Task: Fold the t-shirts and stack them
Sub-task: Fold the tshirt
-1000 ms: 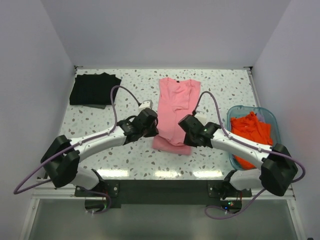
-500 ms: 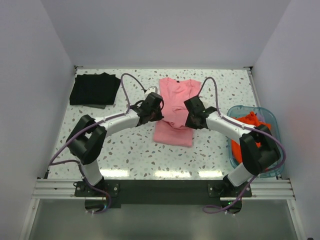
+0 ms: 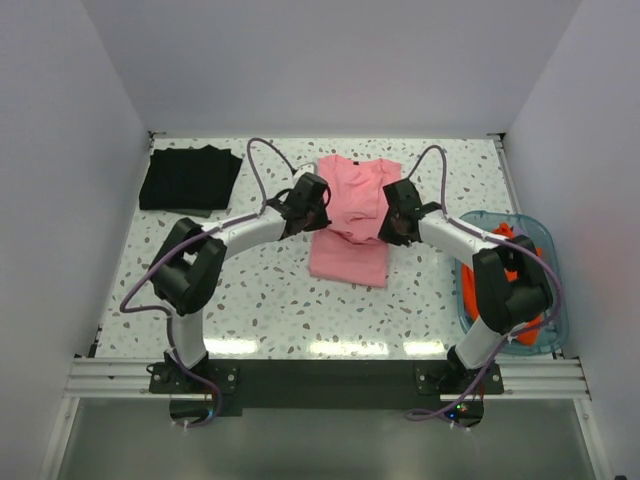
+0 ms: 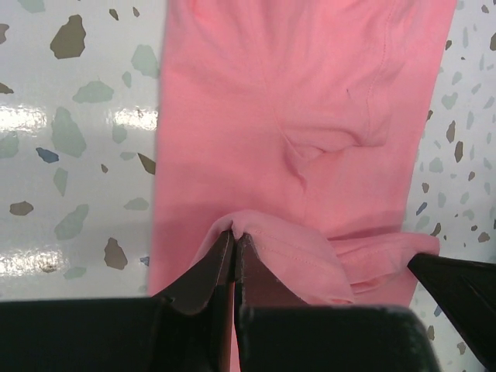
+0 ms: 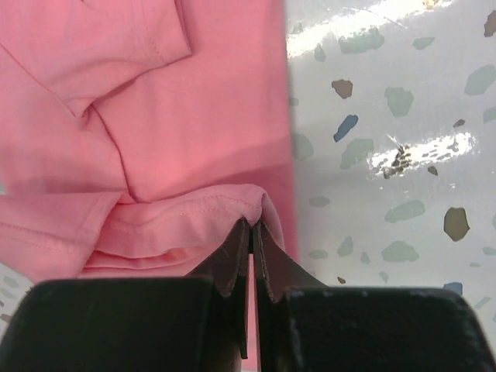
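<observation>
The pink t-shirt (image 3: 350, 215) lies in the middle of the table, its bottom part doubled over towards the collar. My left gripper (image 3: 313, 208) is shut on the hem at the shirt's left edge; in the left wrist view the gripper (image 4: 233, 235) pinches a raised pink fold (image 4: 294, 248). My right gripper (image 3: 392, 220) is shut on the hem at the right edge, and the right wrist view shows it (image 5: 253, 225) holding the stitched hem (image 5: 186, 221) above the shirt. A black t-shirt (image 3: 188, 178) lies folded at the far left. Orange-red t-shirts (image 3: 505, 262) fill the tub.
A teal see-through plastic tub (image 3: 540, 340) stands at the right edge of the speckled table (image 3: 260, 300). White walls close in the table on three sides.
Both grippers have carried the pink shirt's hem away from the near edge towards the collar, so the shirt is now folded over itself. Both arms are stretched further out.
</observation>
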Robot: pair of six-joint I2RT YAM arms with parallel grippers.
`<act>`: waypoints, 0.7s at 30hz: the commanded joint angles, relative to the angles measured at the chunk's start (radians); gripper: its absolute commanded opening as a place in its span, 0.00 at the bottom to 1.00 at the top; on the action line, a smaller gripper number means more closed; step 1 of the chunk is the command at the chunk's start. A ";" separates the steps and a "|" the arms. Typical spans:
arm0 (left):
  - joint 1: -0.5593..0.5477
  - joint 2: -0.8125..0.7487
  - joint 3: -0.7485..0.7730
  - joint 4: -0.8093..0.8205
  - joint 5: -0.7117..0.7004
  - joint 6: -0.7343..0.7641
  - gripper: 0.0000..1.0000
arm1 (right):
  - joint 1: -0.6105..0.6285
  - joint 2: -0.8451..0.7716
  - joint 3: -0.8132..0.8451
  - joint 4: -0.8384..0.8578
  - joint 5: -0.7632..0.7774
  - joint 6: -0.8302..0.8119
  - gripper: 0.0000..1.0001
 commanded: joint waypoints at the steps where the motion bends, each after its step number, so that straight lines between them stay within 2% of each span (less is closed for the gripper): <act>1: 0.020 0.012 0.042 0.029 0.002 0.017 0.00 | -0.021 0.039 0.056 0.058 -0.035 -0.034 0.00; 6: 0.043 0.037 0.053 0.043 0.007 0.023 0.00 | -0.058 0.090 0.076 0.081 -0.081 -0.037 0.00; 7: 0.048 0.040 0.055 0.052 0.014 0.033 0.02 | -0.069 0.096 0.084 0.084 -0.088 -0.042 0.00; 8: 0.056 0.042 0.053 0.069 0.028 0.043 0.09 | -0.074 0.101 0.090 0.084 -0.095 -0.043 0.02; 9: 0.060 0.042 0.050 0.086 0.052 0.050 0.18 | -0.077 0.107 0.094 0.084 -0.098 -0.048 0.12; 10: 0.068 0.037 0.041 0.114 0.063 0.066 0.35 | -0.086 0.113 0.107 0.075 -0.102 -0.056 0.20; 11: 0.073 0.029 0.035 0.132 0.074 0.076 0.41 | -0.090 0.111 0.111 0.071 -0.104 -0.060 0.30; 12: 0.074 0.011 0.029 0.141 0.074 0.080 0.50 | -0.093 0.110 0.116 0.063 -0.102 -0.065 0.49; 15: 0.088 -0.042 0.009 0.126 0.050 0.092 0.59 | -0.097 0.078 0.137 0.031 -0.076 -0.089 0.68; 18: 0.097 -0.092 -0.005 0.071 -0.003 0.083 0.57 | -0.097 0.039 0.154 -0.006 -0.052 -0.116 0.68; 20: 0.096 -0.107 -0.013 0.054 -0.012 0.083 0.53 | -0.089 0.003 0.140 -0.017 -0.059 -0.126 0.66; 21: 0.094 -0.115 -0.016 0.037 -0.001 0.083 0.47 | -0.074 -0.011 0.121 -0.015 -0.056 -0.132 0.64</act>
